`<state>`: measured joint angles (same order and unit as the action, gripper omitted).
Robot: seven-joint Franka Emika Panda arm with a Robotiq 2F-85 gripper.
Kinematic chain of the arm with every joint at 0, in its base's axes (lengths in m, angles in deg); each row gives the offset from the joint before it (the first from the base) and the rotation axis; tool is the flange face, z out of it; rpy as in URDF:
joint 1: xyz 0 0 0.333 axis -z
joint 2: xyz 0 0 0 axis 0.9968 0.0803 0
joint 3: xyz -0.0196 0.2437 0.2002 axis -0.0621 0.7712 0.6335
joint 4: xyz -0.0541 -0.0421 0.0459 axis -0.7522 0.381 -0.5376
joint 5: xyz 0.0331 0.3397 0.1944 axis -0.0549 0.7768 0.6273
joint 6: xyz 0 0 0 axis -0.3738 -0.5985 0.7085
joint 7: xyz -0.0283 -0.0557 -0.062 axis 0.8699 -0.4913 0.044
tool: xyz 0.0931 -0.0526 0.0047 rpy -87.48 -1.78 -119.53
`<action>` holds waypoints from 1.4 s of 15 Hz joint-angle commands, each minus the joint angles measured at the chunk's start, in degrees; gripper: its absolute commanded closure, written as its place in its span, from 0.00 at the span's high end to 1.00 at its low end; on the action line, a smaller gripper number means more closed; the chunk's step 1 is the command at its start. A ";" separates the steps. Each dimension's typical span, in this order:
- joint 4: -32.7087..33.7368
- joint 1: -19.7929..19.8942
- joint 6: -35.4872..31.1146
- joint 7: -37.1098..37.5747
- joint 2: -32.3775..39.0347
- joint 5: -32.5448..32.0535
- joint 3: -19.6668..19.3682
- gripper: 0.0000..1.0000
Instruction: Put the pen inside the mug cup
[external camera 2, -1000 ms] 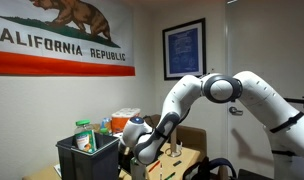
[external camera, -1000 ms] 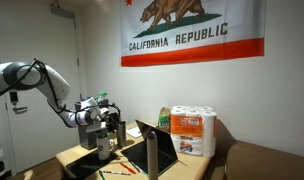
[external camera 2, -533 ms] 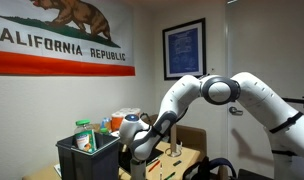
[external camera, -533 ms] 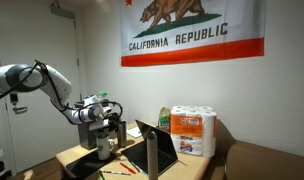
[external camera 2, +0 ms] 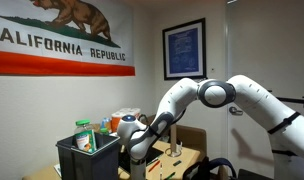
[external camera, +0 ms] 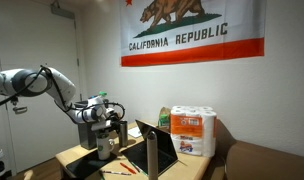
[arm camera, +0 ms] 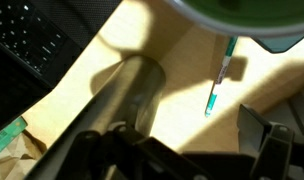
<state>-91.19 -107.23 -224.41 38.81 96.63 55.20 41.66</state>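
Upper left of the wrist view, laptop keyboard (arm camera: 32,35) edges the bare table (arm camera: 180,70); pen (arm camera: 220,80) lies right of centre, above the gripper (arm camera: 182,148), jaws spread, holding nothing.

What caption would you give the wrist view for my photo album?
Looking down past the open gripper at a teal pen lying on the wooden table, laptop keyboard in the corner.

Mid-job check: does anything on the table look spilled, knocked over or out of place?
Nothing stands out. The teal pen lies flat on the table, the mug cup stands upright and the laptop is open; no spill shows. A blurred dark shape close to the wrist camera is too unclear to judge.
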 commanded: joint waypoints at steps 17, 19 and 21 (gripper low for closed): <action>11.98 3.73 20.66 -4.07 8.51 0.48 8.17 1.00; 12.10 3.90 20.83 -4.09 9.00 0.53 8.35 1.00; 12.14 4.11 20.92 -4.07 9.44 0.65 8.54 1.00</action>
<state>-80.98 -104.15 -205.73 36.63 105.01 55.23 49.08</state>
